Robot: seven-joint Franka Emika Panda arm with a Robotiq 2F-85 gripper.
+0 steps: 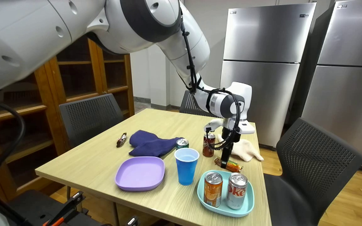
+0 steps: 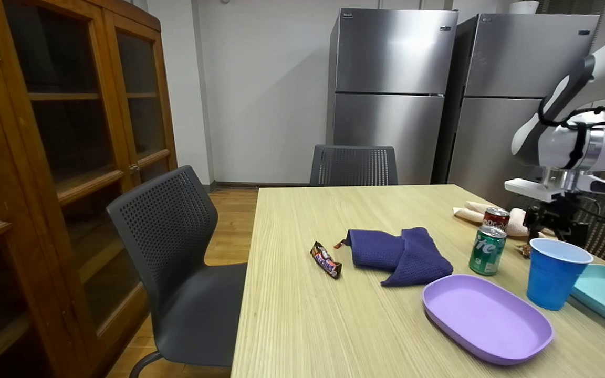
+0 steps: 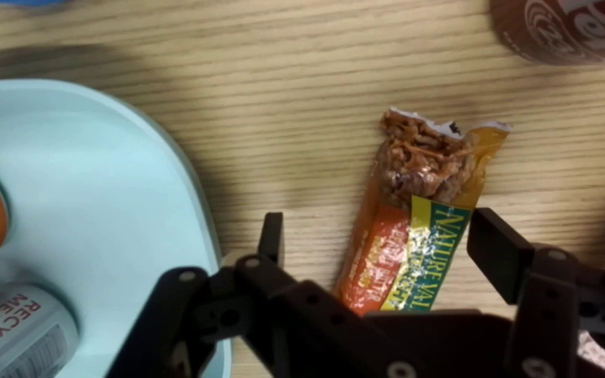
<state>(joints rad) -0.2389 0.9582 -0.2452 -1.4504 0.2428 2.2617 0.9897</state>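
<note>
Jaws spread wide, a Robotiq gripper (image 3: 381, 239) straddles a Nature Valley bar (image 3: 423, 226) lying on a pale wood-grain table (image 2: 292, 320), one finger to each long side of the wrapper and nothing gripped. The bar rests between a teal tray (image 3: 97, 184) and a pinkish cloth (image 1: 245, 149), near an upright Dr Pepper can (image 3: 570, 31). Bare wood shows between the bar and the tray-side finger; the opposite finger stands close to the green-striped edge, though whether it touches is hard to tell from overhead. A clean pinch would call for evening those gaps, turning the wrist slightly to square the pads with the slanting bar, and squeezing slowly on the printed middle, enough to hold without crushing what is likely a crumbly filling. The tray's raised rim leaves that side the tighter one for clearance.

The wrapper is glossy and crinkled, banded orange, yellow and green, with a jagged, pale-edged seal at one end. Smooth molded plastic forms the round-cornered tray, where an orange soda can (image 1: 213, 190) and a silver Diet Coke can (image 1: 237, 191) stand, both rigid metal cylinders. Nearby are a tapered blue cup (image 1: 186, 168), a shallow purple plate (image 1: 140, 172) with a rounded lip, a green Sprite can (image 2: 487, 252) and a dimpled navy cloth (image 2: 397, 252) lying in folds.
</note>
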